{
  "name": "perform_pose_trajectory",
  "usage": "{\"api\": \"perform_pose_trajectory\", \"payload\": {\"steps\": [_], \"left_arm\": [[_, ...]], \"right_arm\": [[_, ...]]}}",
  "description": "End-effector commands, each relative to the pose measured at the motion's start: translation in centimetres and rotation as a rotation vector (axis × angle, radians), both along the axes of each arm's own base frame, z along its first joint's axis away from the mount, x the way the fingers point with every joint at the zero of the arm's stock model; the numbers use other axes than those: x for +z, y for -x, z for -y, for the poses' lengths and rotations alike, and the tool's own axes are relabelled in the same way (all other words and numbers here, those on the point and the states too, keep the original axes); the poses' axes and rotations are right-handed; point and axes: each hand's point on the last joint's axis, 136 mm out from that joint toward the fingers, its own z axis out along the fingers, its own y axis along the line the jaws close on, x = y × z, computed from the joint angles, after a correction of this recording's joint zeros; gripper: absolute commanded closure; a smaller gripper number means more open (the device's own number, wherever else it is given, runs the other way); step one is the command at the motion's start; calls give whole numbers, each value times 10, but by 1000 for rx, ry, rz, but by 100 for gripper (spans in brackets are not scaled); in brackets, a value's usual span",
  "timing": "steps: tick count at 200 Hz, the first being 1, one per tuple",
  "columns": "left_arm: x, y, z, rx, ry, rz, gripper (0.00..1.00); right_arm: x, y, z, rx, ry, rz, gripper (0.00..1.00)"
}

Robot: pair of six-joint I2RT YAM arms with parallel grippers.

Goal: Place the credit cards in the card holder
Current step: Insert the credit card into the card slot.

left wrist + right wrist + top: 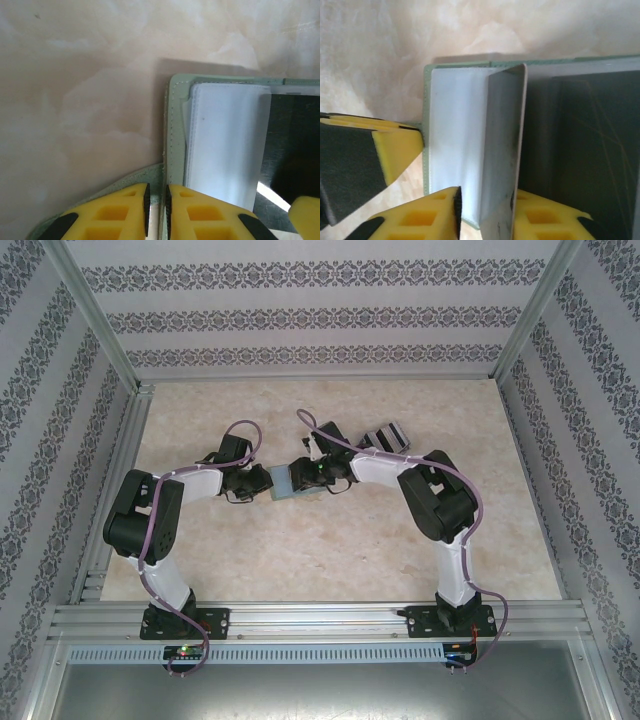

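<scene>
My left end effector (157, 212) is pressed nearly together on the pale green edge of the card holder (176, 125). A thin strip of the green cover stands between the two yellow fingers (122, 215), and more of it lies under them towards the left. The holder lies open on the marbled counter (75, 75), midway between my two arms. Its white pocket (225, 135) faces up just beside the stitched green border. To the right of that pocket lies the dark, glossy inner panel of the holder (only part of it shows).

My right end effector (487, 220) is spread. A thin grey flap (505, 150) of the holder rises on edge in the gap, closer to the right-hand finger, and I cannot tell whether it touches. Seen from that wrist, the black-padded finger of my left end effector sits against the holder's left edge.

From above, a striped bundle (386, 437) of grey and black lies on the counter beyond my right arm, well apart from the holder (too small to make out).
</scene>
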Motion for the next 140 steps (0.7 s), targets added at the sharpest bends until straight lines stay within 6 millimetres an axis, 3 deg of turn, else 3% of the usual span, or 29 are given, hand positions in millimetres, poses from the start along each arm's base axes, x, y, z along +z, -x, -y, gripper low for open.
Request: {"api": "perform_pose_trajectory", "payload": {"steps": [1,52,82,93,140], "left_arm": [[-4,1,5,-18,10,-13,81],[0,0,5,-14,7,-5,81],[-3,0,5,-15,10,-13,81],[-3,1,5,-14,10,-14,81],[-7,3,6,-19,13,-22,81]], "right_arm": [[20,-3,20,15,112,60,68],[36,-8,34,36,160,92,65],[38,-10,31,52,154,107,82],[33,-10,31,60,164,94,86],[10,-13,37,63,222,51,88]]}}
